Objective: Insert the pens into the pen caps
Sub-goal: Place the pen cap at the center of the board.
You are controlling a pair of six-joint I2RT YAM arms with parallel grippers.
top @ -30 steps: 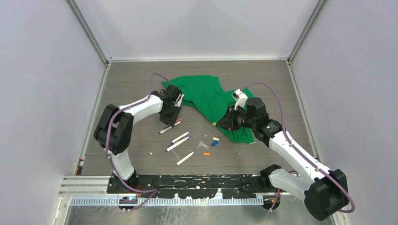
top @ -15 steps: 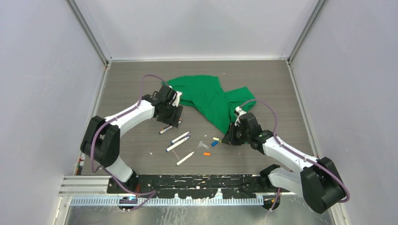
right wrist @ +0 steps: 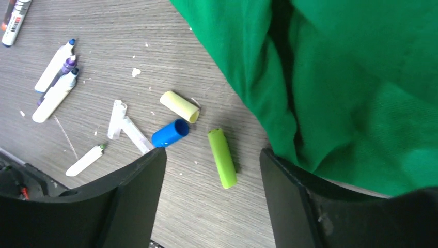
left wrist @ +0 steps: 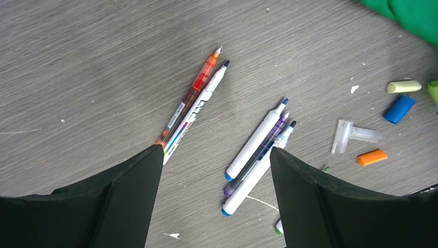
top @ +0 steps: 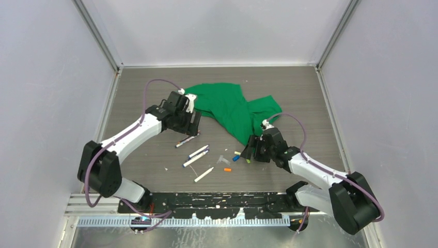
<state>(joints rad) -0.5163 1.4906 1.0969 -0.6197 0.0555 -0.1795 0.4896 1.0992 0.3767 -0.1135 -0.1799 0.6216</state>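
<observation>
The left jaws stand wide apart and hold nothing, hanging over the table [top: 144,93] at the far end of the pens [top: 196,154]. The left wrist view shows two clusters between their fingers. An orange pen [left wrist: 199,82] lies side by side with a dark-tipped pen [left wrist: 206,98]. A strip of bare wood away, a trio of pens [left wrist: 258,147] lie barrel to barrel, tips pointing the same way. A lone pen [top: 204,174] lies nearer the arm bases, apart from the rest.

The right jaws are likewise spread wide with nothing in them, hanging over the pen caps [top: 233,158]. In the right wrist view the green cap [right wrist: 222,157] lies on the wood in the gap between the fingers, near the hem of the green cloth [right wrist: 335,77] but not touching it. The blue cap [right wrist: 170,133] and yellow cap [right wrist: 179,106] lie just beside each other on its other side, with the clear cap [right wrist: 124,126] next to them. The orange cap [left wrist: 372,157] lies just beside the clear one.

The cloth covers the far middle of the table, its near edge running close along the caps. Bare wood stretches from the pens to the left wall [top: 51,103], and between the lone pen and the near rail [top: 206,199]
</observation>
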